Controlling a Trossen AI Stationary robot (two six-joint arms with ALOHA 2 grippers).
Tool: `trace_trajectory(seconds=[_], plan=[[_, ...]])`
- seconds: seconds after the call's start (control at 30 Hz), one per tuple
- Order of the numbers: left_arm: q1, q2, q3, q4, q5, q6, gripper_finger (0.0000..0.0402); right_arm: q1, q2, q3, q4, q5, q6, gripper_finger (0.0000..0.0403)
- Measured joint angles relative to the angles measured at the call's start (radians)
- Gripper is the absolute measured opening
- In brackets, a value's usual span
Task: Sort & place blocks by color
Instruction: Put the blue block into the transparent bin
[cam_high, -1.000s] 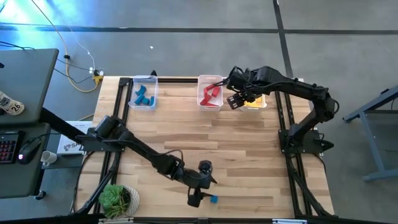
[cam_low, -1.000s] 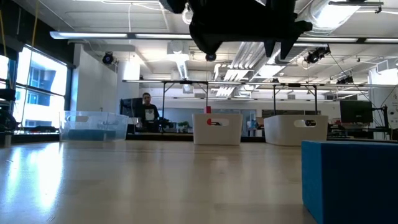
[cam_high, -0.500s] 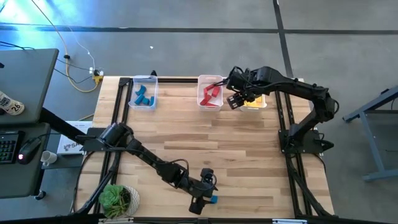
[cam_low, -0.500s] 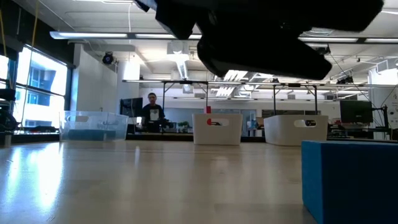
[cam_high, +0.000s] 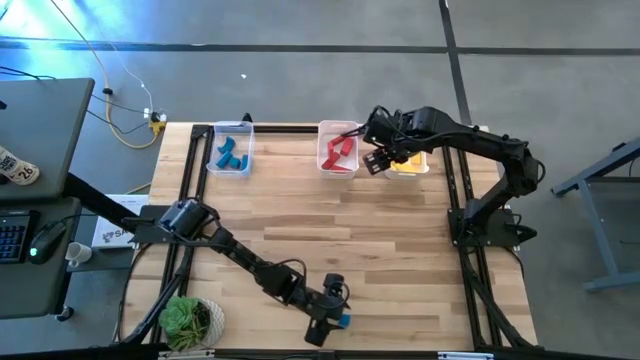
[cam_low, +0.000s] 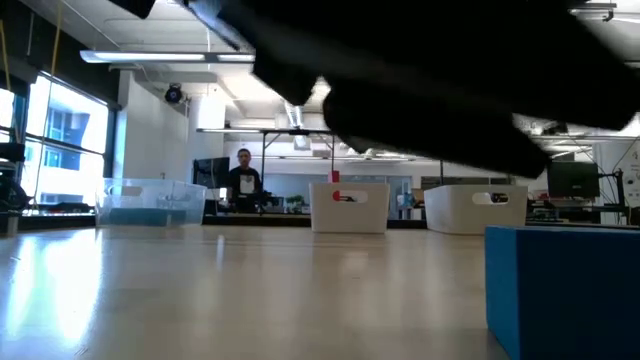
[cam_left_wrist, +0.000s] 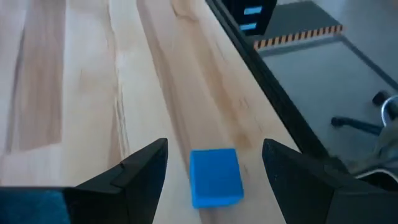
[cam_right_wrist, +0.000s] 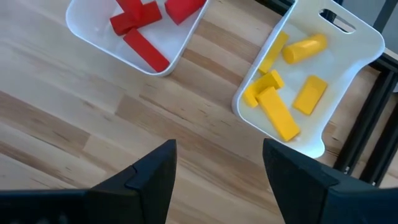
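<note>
the wooden tabletop (cam_high: 350, 230) is the biggest thing here, and i place the rest from it. the left arm (cam_high: 230, 250) lies long across the tabletop, from its left side down to the near edge. the right arm (cam_high: 480, 150) comes in from the right side and reaches to the far edge.

three bins stand in one row along the far edge of the tabletop. the clear bin (cam_high: 231, 148) at the far left corner has blue blocks (cam_high: 228, 153) inside. the white middle bin (cam_high: 337, 150) holds red blocks (cam_right_wrist: 140, 18). the white bin (cam_right_wrist: 323, 74) nearest to the far right corner holds yellow blocks (cam_right_wrist: 280, 99), some bars and one round piece.

the right gripper (cam_high: 381, 158) hangs above the far edge of the tabletop, over the gap between the red bin and the yellow bin. its fingers (cam_right_wrist: 146, 180) stand apart and hold nothing.

the left gripper (cam_high: 330, 315) is low at the near edge of the tabletop, a little left of the middle. its fingers (cam_left_wrist: 140, 171) are spread wide, one on each side of a single blue cube (cam_left_wrist: 215, 177), and they do not touch it. the cube lies flat on the wood, close to the near edge.

behind the tabletop, far in the room, a person (cam_low: 243, 180) stands.
</note>
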Motion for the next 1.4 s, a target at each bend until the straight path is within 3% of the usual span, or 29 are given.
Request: trace_trajectory(seconds=[0.8,0.97,1.2,1.4], plan=[[0.003,0.088,-0.003,0.067,0.032,-0.113,0.0243,0.0,0.0,0.0,0.015,0.0,0.0,0.0224],[0.011,0.088,-0.003,0.067,0.029,-0.113,0.0208,0.0,0.0,0.0,0.015,0.014,0.0,0.0224],[0.038,0.088,-0.002,0.066,0.095,-0.113,0.0107,0.0,0.0,0.0,0.015,0.021,0.001,0.0224],[0.067,0.052,-0.002,-0.028,0.149,-0.113,0.0102,0.0,0.0,0.0,0.014,0.02,0.003,0.0224]])
